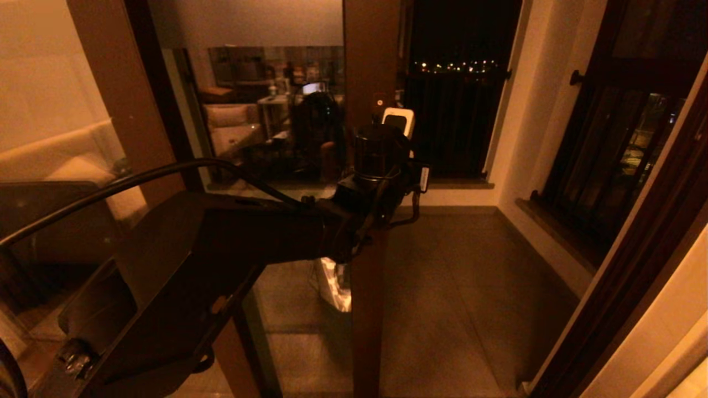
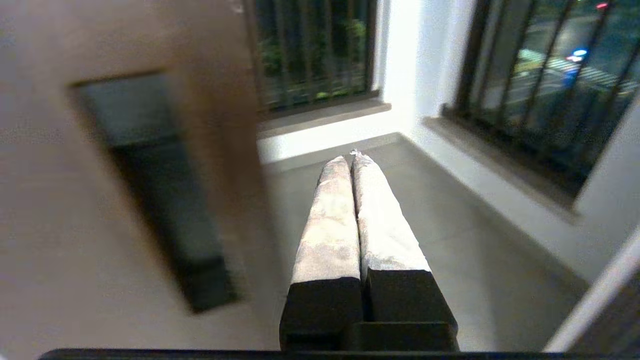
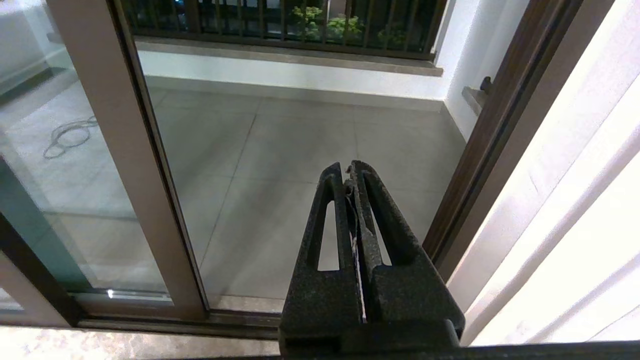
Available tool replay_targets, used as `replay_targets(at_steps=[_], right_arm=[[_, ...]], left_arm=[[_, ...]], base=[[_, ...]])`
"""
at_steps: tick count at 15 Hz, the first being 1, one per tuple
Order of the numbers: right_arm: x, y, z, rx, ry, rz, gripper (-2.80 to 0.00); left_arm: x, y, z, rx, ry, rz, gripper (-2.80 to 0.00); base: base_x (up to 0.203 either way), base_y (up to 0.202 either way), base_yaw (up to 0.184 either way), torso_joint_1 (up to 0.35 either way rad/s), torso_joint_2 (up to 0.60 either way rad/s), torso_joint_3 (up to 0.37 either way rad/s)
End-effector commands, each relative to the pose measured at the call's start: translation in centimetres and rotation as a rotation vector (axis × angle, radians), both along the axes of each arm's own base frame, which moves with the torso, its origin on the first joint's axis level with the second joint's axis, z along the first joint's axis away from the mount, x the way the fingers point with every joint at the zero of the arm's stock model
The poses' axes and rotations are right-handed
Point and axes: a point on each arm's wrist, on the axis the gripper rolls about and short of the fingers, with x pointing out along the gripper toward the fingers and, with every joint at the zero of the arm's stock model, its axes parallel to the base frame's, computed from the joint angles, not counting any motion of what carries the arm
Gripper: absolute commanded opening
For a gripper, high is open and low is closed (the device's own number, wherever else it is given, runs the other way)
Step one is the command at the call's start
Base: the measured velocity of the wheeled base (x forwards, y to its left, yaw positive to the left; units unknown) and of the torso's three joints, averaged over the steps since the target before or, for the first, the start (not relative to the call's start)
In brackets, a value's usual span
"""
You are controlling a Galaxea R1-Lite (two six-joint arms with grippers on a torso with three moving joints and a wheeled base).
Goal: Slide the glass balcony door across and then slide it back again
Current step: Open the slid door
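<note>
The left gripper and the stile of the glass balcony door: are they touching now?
Cannot tell. In the left wrist view the shut left gripper passes beside the glass balcony door, showing no clear gap or contact. The head view hides it.

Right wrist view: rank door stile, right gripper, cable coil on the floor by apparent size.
1. Door stile, spanning the picture top to bottom.
2. Right gripper, fingers together; it sits nearest the camera, so its size is inflated.
3. Cable coil, clearly smallest, seen through the glass.
</note>
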Motion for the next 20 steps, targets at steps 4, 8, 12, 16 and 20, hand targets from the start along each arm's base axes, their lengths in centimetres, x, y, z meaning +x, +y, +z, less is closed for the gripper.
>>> replay_targets(at_steps=[4,8,12,16,20], right_arm=[[0.0,0.0,0.0,-0.001,0.002,0.001,-2.80],[0.0,0.0,0.0,-0.001,0.002,0.001,-2.80],[0.0,0.0,0.0,-0.001,0.002,0.001,-2.80],[0.0,0.0,0.0,-0.001,0.002,0.001,-2.80],[0.0,0.0,0.0,-0.001,0.002,0.001,-2.80]], left_arm=[[1.6,1.7,-0.3,0.008,0.001,0.086,-2.80],[1.9,2.8,0.6,-0.003,-0.011,0.109,-2.80],[1.9,3.3,1.2,-0.009,-0.018,0.117,-2.80],[1.8,3.5,1.5,-0.013,-0.022,0.122,-2.80],[1.2,4.2,1.9,-0.004,-0.011,0.122,-2.80]], base=[[0.000,0.000,0.000,0.000,0.00,0.000],[0.000,0.000,0.000,0.000,0.00,0.000],[0.000,0.000,0.000,0.000,0.00,0.000],[0.000,0.000,0.000,0.000,0.00,0.000],[0.000,0.000,0.000,0.000,0.00,0.000]])
